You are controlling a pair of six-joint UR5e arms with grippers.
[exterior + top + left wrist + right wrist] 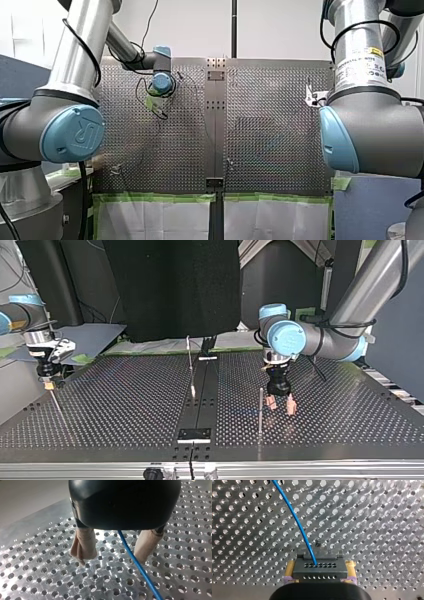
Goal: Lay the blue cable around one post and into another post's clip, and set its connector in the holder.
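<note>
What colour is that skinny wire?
Blue. The wire shows best in the right wrist view.

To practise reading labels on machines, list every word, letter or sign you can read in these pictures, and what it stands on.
"UR": on the blue cap of my left arm.
"N O P": stamped along the table's edge; neighbouring letters unclear.
The label on my right arm: too blurred to read.
</note>
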